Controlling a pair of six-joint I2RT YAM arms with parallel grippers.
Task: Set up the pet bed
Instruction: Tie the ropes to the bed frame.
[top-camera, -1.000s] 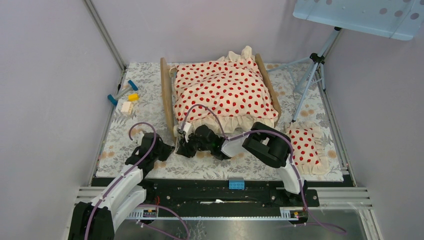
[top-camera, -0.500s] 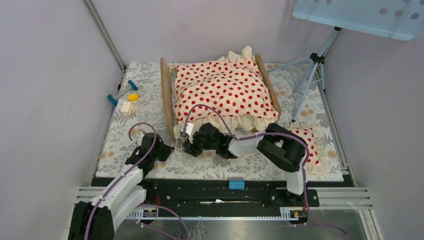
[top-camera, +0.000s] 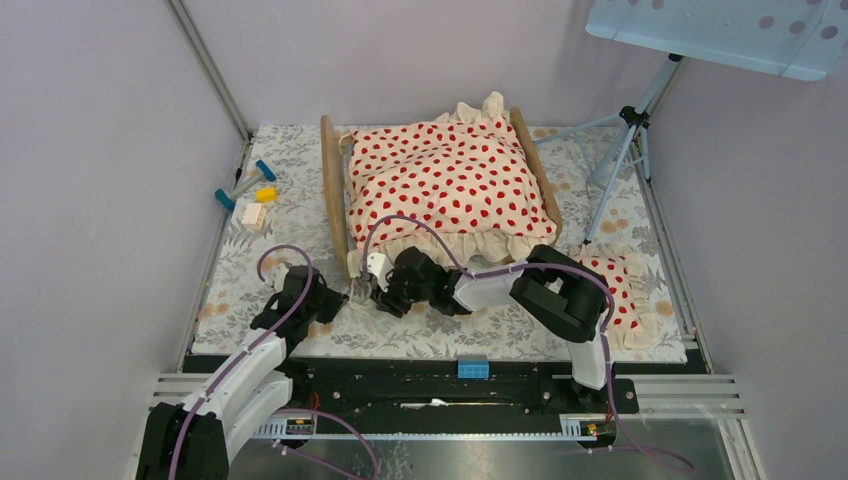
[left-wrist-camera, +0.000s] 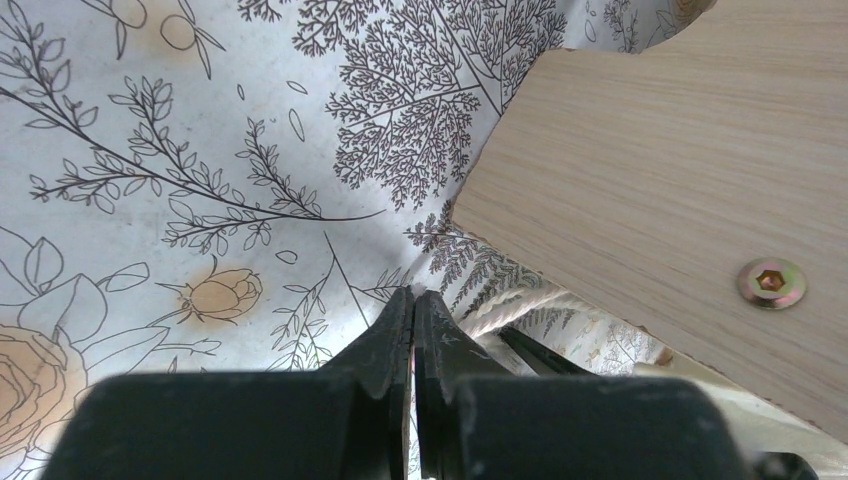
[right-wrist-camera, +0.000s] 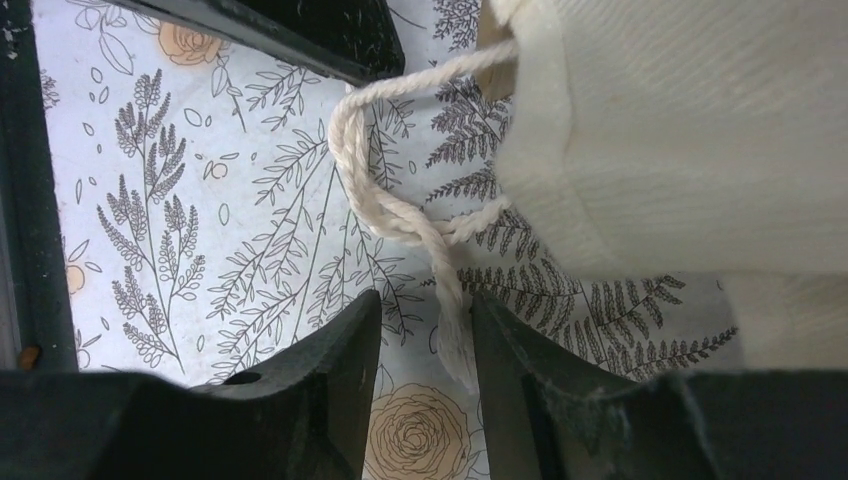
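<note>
Left hand (left-wrist-camera: 413, 296), right hand (right-wrist-camera: 427, 298) beside one pet bed (top-camera: 330, 195)

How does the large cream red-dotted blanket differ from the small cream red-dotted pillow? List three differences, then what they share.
Size: the cream red-dotted blanket is far larger than the small red-dotted pillow.
Place: the blanket lies on the light-wood pet bed; the pillow lies on the floral mat beside it.
View: the blanket shows nearly whole; the right arm hides part of the pillow.
Both are cream with red dots and ruffles.
</note>
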